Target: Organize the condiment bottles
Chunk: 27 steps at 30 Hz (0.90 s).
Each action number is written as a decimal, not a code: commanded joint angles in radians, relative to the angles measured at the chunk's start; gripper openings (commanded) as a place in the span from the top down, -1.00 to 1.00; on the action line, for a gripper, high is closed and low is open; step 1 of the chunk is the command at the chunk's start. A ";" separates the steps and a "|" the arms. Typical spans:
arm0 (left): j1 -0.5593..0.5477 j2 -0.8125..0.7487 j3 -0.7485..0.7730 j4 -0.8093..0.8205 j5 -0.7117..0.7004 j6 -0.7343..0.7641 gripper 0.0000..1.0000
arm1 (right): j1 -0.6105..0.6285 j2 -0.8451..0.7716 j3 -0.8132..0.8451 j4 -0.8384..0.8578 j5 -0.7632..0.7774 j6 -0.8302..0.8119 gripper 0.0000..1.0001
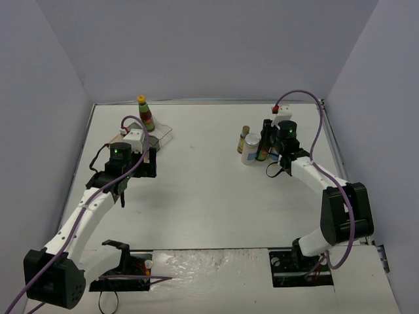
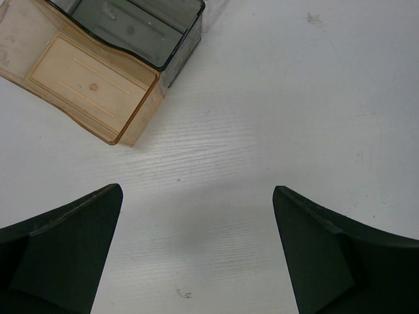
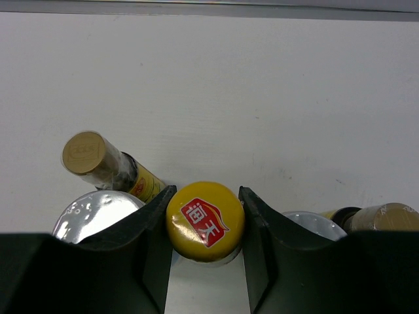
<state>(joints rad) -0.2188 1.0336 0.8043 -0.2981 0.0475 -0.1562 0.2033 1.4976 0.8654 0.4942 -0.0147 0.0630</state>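
Between the jaws of the right gripper (image 3: 207, 191), low in the right wrist view, sits a yellow-capped sauce bottle (image 3: 205, 222), its cap pinched from both sides. Silver-lidded jars (image 3: 98, 212) and brown-capped bottles (image 3: 85, 152) crowd it, so five bottles stand unsorted right of centre in the top view. Only one other sauce bottle (image 1: 144, 114) appears to stand in the tray (image 1: 163, 136), upper left. The right arm reaches forward, wrist tipped down. The left gripper (image 2: 196, 196) hangs spread wide over bare tabletop (image 2: 294, 98) beside the tray.

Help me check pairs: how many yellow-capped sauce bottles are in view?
2. One yellow-capped sauce bottle stands at the far end of the tray on the left; the other is gripped by the right gripper. An arm could hide more.
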 commanded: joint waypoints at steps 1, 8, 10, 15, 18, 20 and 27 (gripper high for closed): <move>-0.004 -0.004 0.026 0.057 -0.004 0.013 -0.94 | 0.005 -0.083 0.017 0.042 -0.005 0.004 0.76; -0.005 0.003 0.029 0.059 0.003 0.007 -0.94 | 0.008 -0.212 0.006 -0.032 0.010 0.005 1.00; -0.005 0.007 0.029 0.057 0.005 0.007 -0.94 | 0.015 -0.269 -0.007 -0.077 0.011 0.005 1.00; -0.006 0.007 0.030 0.058 0.007 0.003 -0.94 | 0.033 -0.380 -0.018 -0.166 0.005 -0.004 1.00; -0.007 0.006 0.030 0.058 0.009 0.001 -0.94 | 0.059 -0.431 -0.017 -0.226 -0.024 -0.015 1.00; -0.007 0.008 0.031 0.060 0.012 -0.001 -0.94 | 0.084 -0.454 -0.007 -0.259 -0.056 -0.016 1.00; -0.008 0.009 0.030 0.060 0.026 -0.006 -0.94 | 0.308 -0.411 0.066 -0.272 -0.070 -0.027 1.00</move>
<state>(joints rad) -0.2218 1.0455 0.8043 -0.2935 0.0558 -0.1570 0.3812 1.0697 0.8213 0.1030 -0.0505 0.0481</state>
